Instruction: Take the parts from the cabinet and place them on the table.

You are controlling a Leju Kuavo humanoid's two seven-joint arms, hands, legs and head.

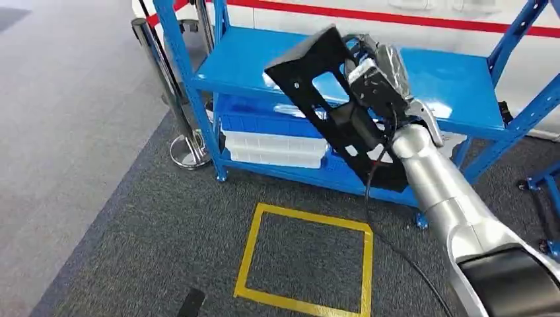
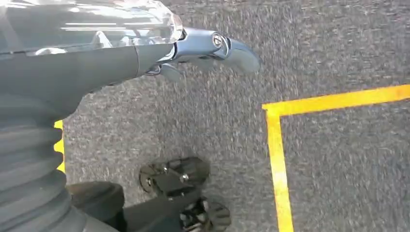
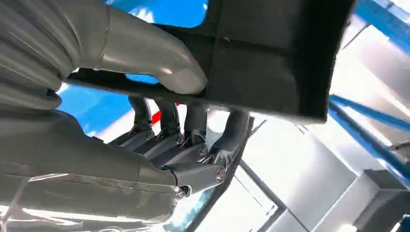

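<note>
My right hand (image 1: 373,79) holds a black flat part (image 1: 317,72) with cut-out openings, lifted in front of the blue cabinet (image 1: 455,86) and tilted. In the right wrist view the thumb (image 3: 159,67) presses one face of the black part (image 3: 270,63) while the dark fingers (image 3: 193,140) wrap behind it. In the left wrist view my left hand (image 2: 203,50) hangs over the grey carpet, holding nothing, its fingers mostly hidden behind the cover.
The blue cabinet's lower shelf carries a blue bin (image 1: 264,119) over white trays (image 1: 274,148). A yellow taped square (image 1: 307,261) marks the grey carpet in front. Chrome stanchion posts (image 1: 168,92) stand left of the cabinet. A black cable (image 1: 389,244) hangs from my right arm.
</note>
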